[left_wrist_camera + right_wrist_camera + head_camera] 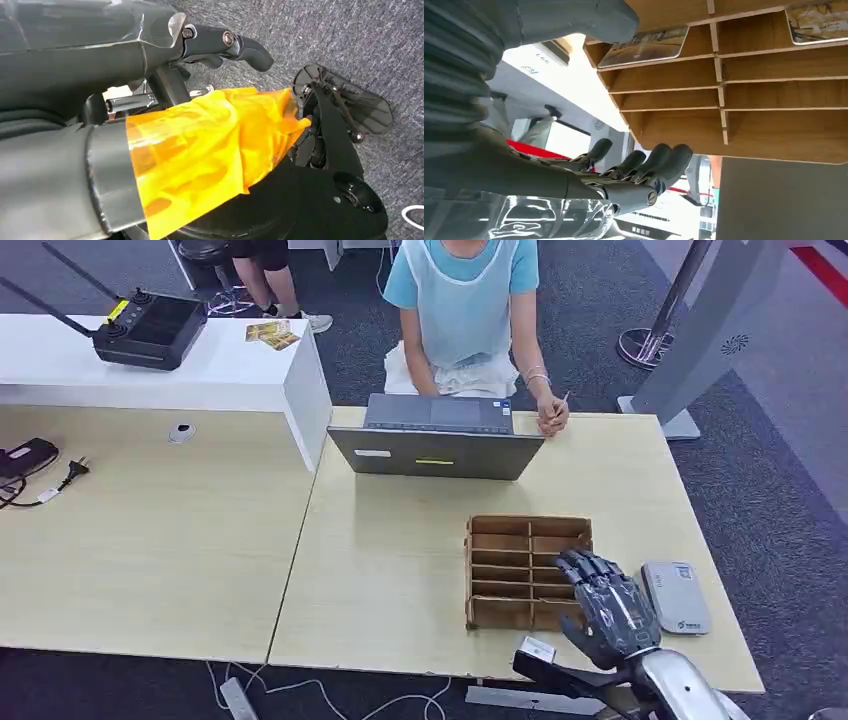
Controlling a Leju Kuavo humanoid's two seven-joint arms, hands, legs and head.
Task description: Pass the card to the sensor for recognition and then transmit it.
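Right hand empty, fingers spread, held over right side of wooden rack | cards seen in rack slots | sensor laid right of rack | left hand open and empty, down by the floor

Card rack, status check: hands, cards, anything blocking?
Right hand open, fingers spread above the wooden rack. Left hand down by the floor, holding nothing. Cards in rack slots. No obstruction; sensor beside rack.
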